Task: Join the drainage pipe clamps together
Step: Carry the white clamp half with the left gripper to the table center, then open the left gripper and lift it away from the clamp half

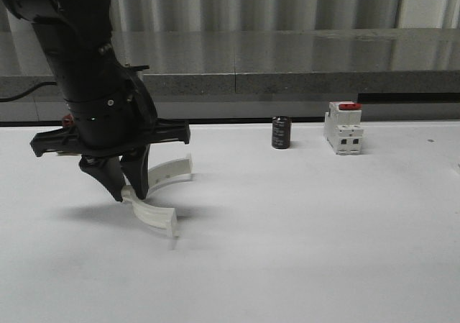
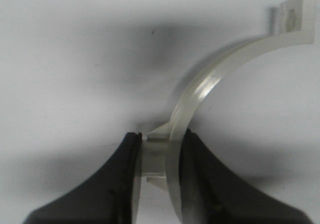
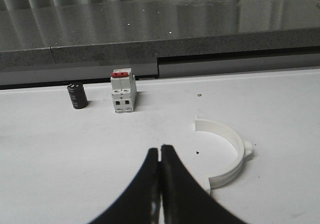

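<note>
Left gripper [image 1: 129,186] clamped on white plastic semicircular half-ring clamp [image 1: 154,213] at table's [image 1: 323,229] 9 o'clock side – thin edge pinch could slip or twist it – second white half-ring [image 3: 225,151] lies apart, right gripper [image 3: 160,184] closed empty.

The front view looks forward over the white worktop [image 1: 302,237] from the robot's side, a bit above it, toward a gray ledge [image 1: 287,64] at the back. It stands far enough off to take in most of the worktop. The left wrist view looks almost straight down from very close, so the left pincer [image 2: 159,166] and one clamp half [image 2: 210,84] look big. The right wrist view sits low and farther back, facing the same gray ledge over the right pincer [image 3: 160,184]. The front and right wrist views both show the small black cylinder [image 1: 281,132] and the white breaker [image 1: 343,127]
</note>
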Robot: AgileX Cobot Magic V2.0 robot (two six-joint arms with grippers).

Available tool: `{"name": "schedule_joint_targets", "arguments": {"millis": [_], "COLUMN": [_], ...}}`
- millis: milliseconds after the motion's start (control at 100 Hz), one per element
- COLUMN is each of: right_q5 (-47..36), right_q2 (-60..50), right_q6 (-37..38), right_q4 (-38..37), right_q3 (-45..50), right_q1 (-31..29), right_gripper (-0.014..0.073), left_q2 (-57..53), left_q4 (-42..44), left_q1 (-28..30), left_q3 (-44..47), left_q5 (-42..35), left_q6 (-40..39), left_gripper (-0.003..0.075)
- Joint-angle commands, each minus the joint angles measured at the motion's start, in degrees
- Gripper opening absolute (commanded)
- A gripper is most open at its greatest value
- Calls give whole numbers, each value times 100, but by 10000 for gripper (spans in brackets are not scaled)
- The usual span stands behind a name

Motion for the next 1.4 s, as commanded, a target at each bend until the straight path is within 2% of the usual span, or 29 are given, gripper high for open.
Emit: {"name": "schedule_joint_targets", "arguments": {"millis": [0,120,240,380,500,570,720,940,1190,1390], "right_q5": [-462,-462,-462,-462,-462,-462,-462,-462,-462,-462], "right_q2": [-83,-83,-83,-83,-83,-83,-83,-83,-83,-83], "right_q6": [-55,-55,-55,-55,-55,-55,-55,-55,-55,-55], "right_q4": [-12,-12,-12,-12,-12,-12,-12,-12,-12,-12], "right_q3": [-90,-90,-90,-90,-90,-90,-90,-90,-90,-90], "right_q1": [-36,-36,-36,-36,-36,-36,-36,-36,-36,-36], "right_gripper": [-68,-68,-68,-68,-68,-68,-68,-68,-68,-68], "left_q2": [-209,-139,-110,-99,-133,-227,-663,-1944,-3266,-4409], "left_q4": [-29,-29,-29,-29,-19,58,267,570,441,-662], "left_q1": [-76,-88,-88,-88,-88,-88,-88,116,1162,2347], "left_q3": [-165,-165,-165,-165,-165,-176,-176,-91,134,1056], "left_q5": [-163,-151,-140,-99,-97,-152,-192,-440,-339,-482], "left_q6": [-82,-82,-82,-82,-63,-63,212,679,1736,2898], "left_gripper": [-20,-15,59,252,482,557,566,566,566,566]}}
